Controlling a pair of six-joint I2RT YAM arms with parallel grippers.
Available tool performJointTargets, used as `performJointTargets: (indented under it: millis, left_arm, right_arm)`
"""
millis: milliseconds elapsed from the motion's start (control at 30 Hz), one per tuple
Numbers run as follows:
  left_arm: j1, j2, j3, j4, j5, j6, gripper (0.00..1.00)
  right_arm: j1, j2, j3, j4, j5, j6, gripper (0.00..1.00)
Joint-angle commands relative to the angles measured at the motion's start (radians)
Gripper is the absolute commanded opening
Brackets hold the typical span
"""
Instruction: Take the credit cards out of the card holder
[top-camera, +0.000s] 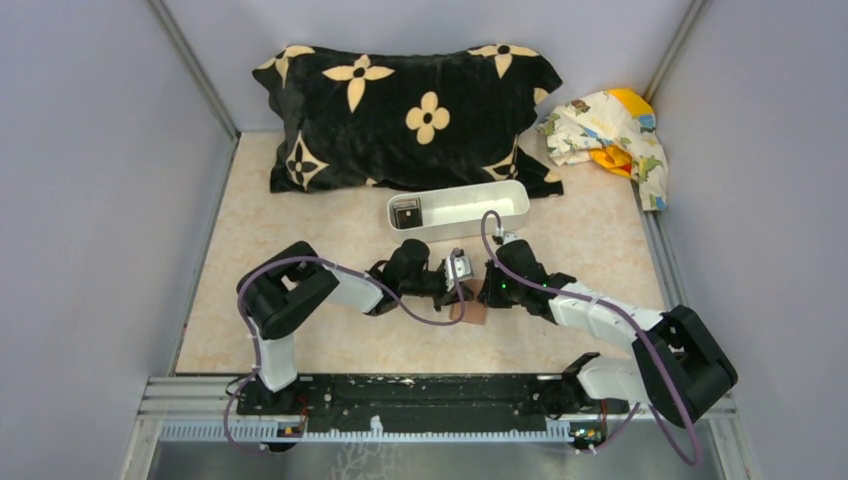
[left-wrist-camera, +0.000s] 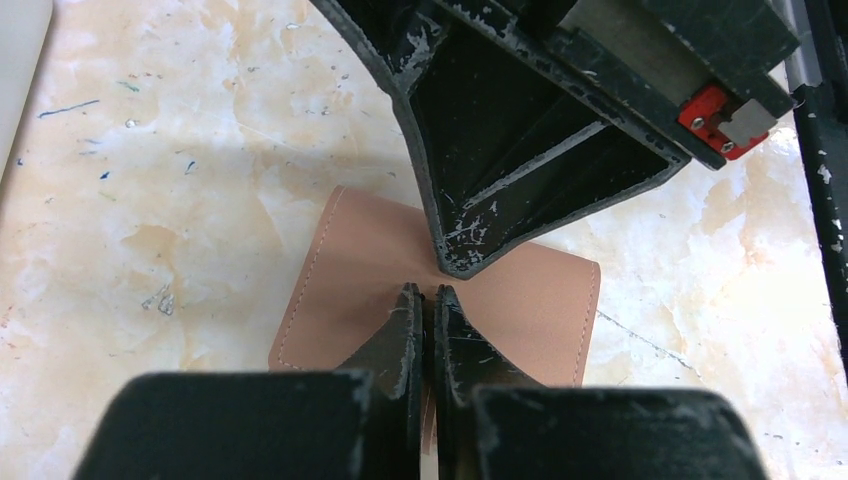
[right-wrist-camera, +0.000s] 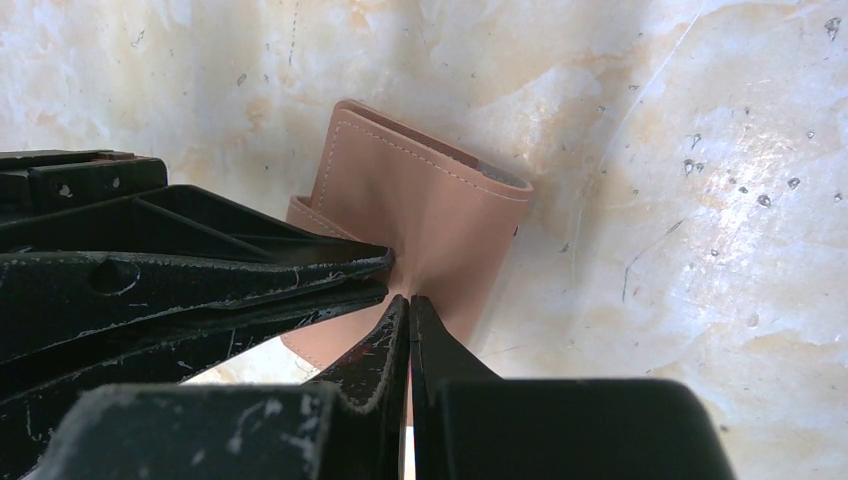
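The card holder (left-wrist-camera: 330, 285) lies closed, brown side up, in the middle of the counter (left-wrist-camera: 150, 200), on the near side of the white tray (top-camera: 500, 196). The left pincer (left-wrist-camera: 425, 300) is closed tight on a small fold of its top leather. The right pincer (right-wrist-camera: 408, 305) is closed just as tight on the same spot, coming in from the right. The two sets of tips almost touch, and the leather lies smooth between them.

The step in hand looks like opening the holder so the slots face up. No credit cards are plainly visible from either wrist. A thin grey edge at the holder's far corner may be one, but that is not certain.

Both grips sit at one point, so pulling them apart would likely only stretch the leather. It would be better for one pincer to pin the lower flap flat while the other takes only the top flap at its free edge and swings it over slowly. The pinches are shallow and could slip. A dark flat piece (top-camera: 407, 211) sits in the tray's left end; what it is cannot be told.
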Motion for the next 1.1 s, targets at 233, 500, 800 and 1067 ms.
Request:
performJointTargets:
  millis: [233,500,800,1067]
  left_arm:
    - [-0.005,-0.054,-0.086,-0.202,-0.044,-0.106,0.0]
    - [-0.005,-0.125,-0.117,-0.183,-0.056,-0.124,0.0]
    - [-0.005,-0.214,-0.159,-0.176,-0.1,-0.154,0.0]
    - [-0.005,-0.279,-0.227,-0.238,-0.31,-0.223,0.07]
  right_arm:
    - [-0.006,0.015,-0.027,0.036,0.011,0.01,0.0]
    - [-0.006,-0.005,-0.039,0.028,0.021,0.012,0.0]
    - [-0.006,-0.028,-0.039,-0.007,0.044,0.011,0.0]
    - [-0.004,-0.029,-0.008,-0.035,0.062,-0.005,0.0]
